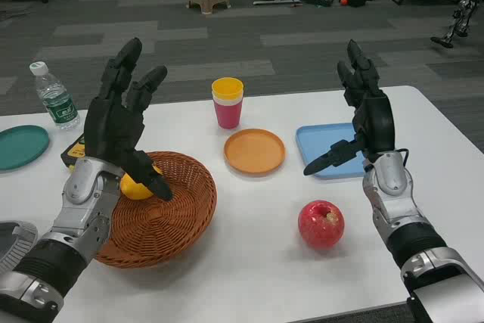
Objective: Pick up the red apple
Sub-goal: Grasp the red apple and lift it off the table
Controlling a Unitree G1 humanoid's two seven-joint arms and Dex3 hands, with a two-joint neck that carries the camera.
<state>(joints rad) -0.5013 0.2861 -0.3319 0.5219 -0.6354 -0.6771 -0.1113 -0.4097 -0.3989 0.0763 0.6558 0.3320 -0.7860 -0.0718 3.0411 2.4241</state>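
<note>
Apple (321, 224) on table (249, 262), front-right, below orange plate (254, 150), untouched. R hand (366, 115) raised above/right of it, fingers spread, holding nothing. L hand (121, 122) over basket (170, 221), fingers spread too.

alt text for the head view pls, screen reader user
A red apple sits untouched on a white table, with the robot's open black right hand raised above and behind it. The open left hand hovers over a round woven wicker basket holding a yellow fruit. Behind lie a round orange plate, a light blue tray and stacked yellow and pink cups.
</note>
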